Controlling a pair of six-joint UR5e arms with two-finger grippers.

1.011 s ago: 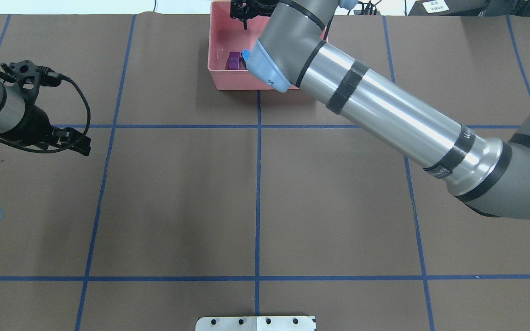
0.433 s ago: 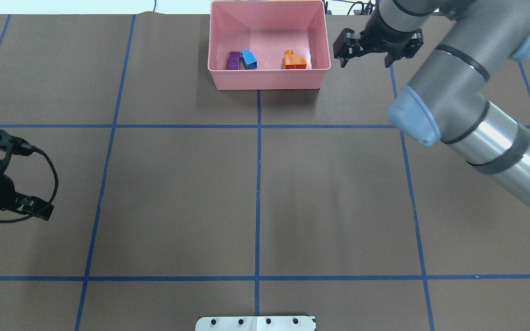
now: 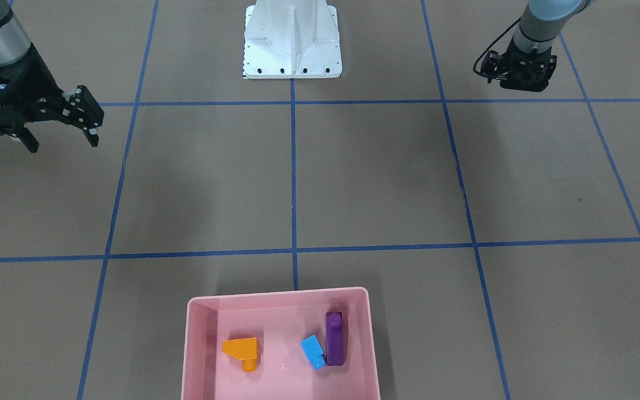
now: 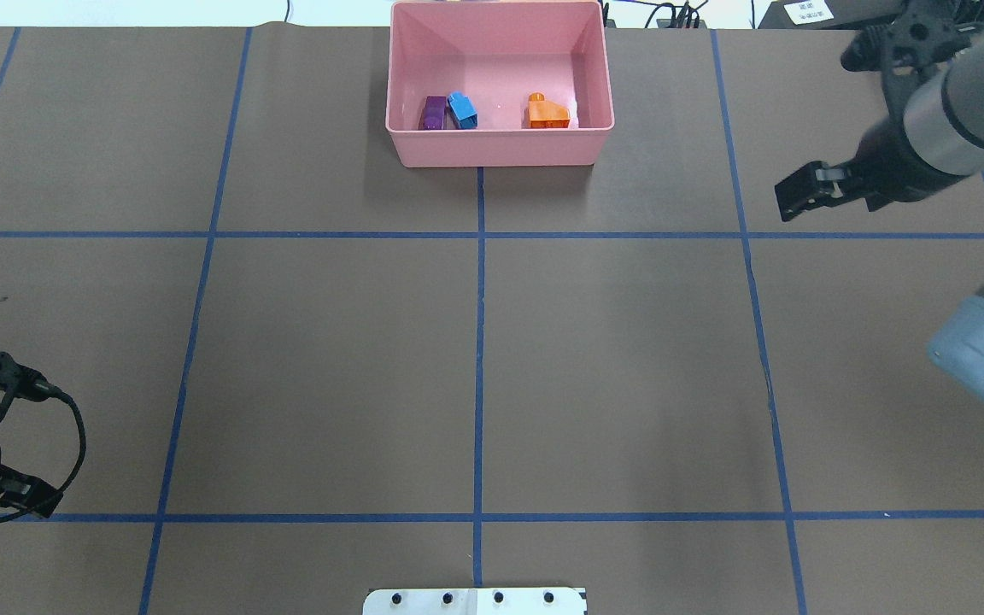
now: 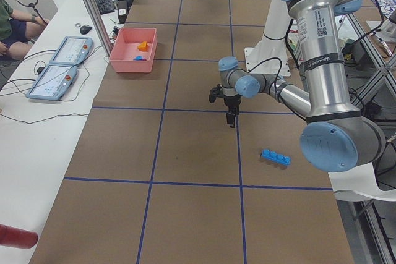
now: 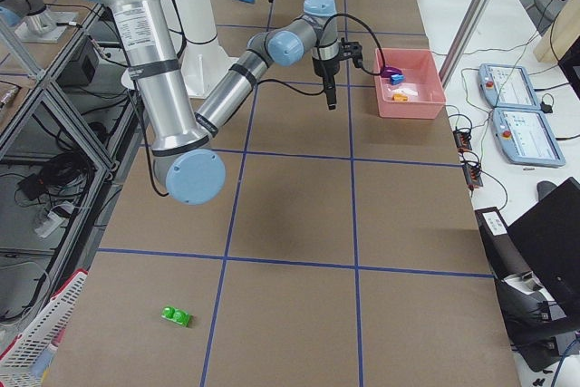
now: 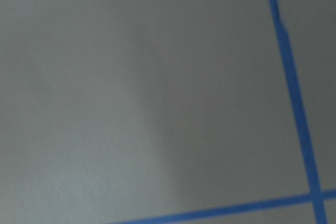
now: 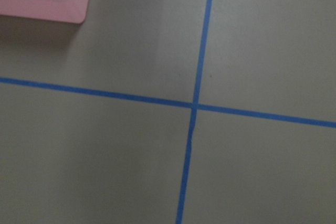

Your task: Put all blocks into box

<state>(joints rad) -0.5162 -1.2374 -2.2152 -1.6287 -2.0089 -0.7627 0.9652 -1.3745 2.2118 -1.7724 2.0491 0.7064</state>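
The pink box [image 4: 499, 155] stands at the table's far middle and also shows in the front view [image 3: 275, 294]. In it lie the purple bar [image 4: 433, 113], the small blue cube [image 4: 462, 110] and the orange sloped block [image 4: 547, 112]. The long blue bar [image 5: 275, 156] lies on the table beside the left arm. The green block [image 6: 177, 316] lies near the table's right end. My right gripper [image 3: 61, 141] is open and empty, right of the box. My left gripper [image 4: 26, 502] hangs at the near left, empty; it is open.
The white metal base [image 3: 292, 50] stands at the robot's edge in the middle. Blue tape lines [image 4: 479, 342] divide the brown mat into squares. Operator tablets [image 5: 62, 66] and a person [image 5: 9, 20] are beyond the table's far side.
My right arm has pulled away from over the box, rightward and nearer the robot, uncovering the blocks inside. My left gripper has moved back toward the near left edge.
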